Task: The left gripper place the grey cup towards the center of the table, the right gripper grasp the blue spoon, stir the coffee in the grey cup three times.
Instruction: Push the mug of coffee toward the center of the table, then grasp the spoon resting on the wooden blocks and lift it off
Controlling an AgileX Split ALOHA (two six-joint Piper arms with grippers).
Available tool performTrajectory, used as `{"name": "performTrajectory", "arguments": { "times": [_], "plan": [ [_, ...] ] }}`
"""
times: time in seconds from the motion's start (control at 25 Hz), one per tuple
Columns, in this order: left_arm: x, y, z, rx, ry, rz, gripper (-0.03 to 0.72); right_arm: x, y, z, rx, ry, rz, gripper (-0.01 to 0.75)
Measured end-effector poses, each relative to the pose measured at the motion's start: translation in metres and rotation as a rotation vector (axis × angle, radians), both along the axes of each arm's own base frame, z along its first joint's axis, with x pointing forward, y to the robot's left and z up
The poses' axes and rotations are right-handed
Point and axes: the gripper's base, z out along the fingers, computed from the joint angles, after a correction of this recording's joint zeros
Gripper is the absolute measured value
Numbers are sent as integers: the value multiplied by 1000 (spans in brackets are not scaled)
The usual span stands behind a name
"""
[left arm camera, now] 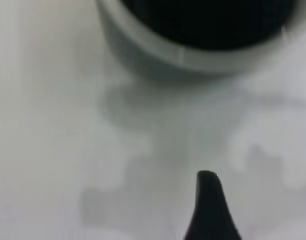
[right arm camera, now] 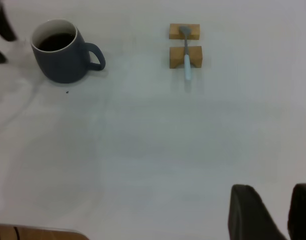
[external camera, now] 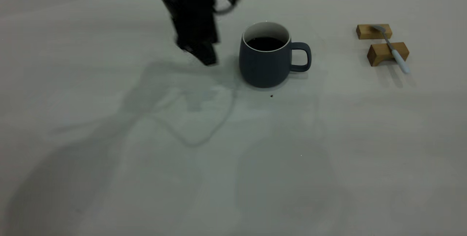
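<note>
Near the middle of the worktop (external camera: 109, 177) in the exterior view, the grey cup (external camera: 265, 62) stands upright with its handle toward the right, the coffee (external camera: 265, 43) dark inside it. The left gripper (external camera: 204, 55) hangs just beside the cup on its left, apart from it; its fingers are spread. Well to the right, the blue spoon (external camera: 393, 49) lies across 2 wooden blocks (external camera: 387, 53).

In the left wrist view, 1 dark finger (left arm camera: 209, 210) shows over the worktop (left arm camera: 43, 150), with the cup (left arm camera: 193, 55) close ahead and untouched.

In the right wrist view, the right gripper (right arm camera: 273, 210) holds nothing, its 2 fingers (right arm camera: 250, 212) parted. The cup (right arm camera: 63, 57), the spoon (right arm camera: 186, 55) and the blocks (right arm camera: 185, 56) lie far off.
</note>
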Motion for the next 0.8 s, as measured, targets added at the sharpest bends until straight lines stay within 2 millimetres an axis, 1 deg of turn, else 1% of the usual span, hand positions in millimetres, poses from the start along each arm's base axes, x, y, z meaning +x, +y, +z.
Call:
{"name": "performTrajectory", "arguments": {
  "times": [0.04, 0.16, 0.32, 0.4, 0.48, 0.6, 0.72, 0.8],
  "plan": [
    [0, 6, 10, 31, 16, 34, 585, 0, 0, 0, 0, 0, 0, 238],
    [-5, 20, 52, 91, 61, 206, 585, 0, 0, 0, 0, 0, 0, 238],
    [-19, 32, 125, 113, 58, 481, 585, 0, 0, 0, -1, 0, 0, 238],
    [-33, 38, 165, 98, 54, 626, 585, 0, 0, 0, -1, 0, 0, 238],
    [-47, 44, 200, 67, 49, 741, 585, 0, 0, 0, -1, 0, 0, 238],
    [-70, 53, 249, -5, 13, 855, 585, 0, 0, 0, -1, 0, 0, 238],
    [-89, 60, 284, -85, -38, 913, 585, 0, 0, 0, -1, 0, 0, 238],
    [-102, 65, 301, -128, -53, 961, 585, 0, 0, 0, -1, 0, 0, 238]
  ]
}}
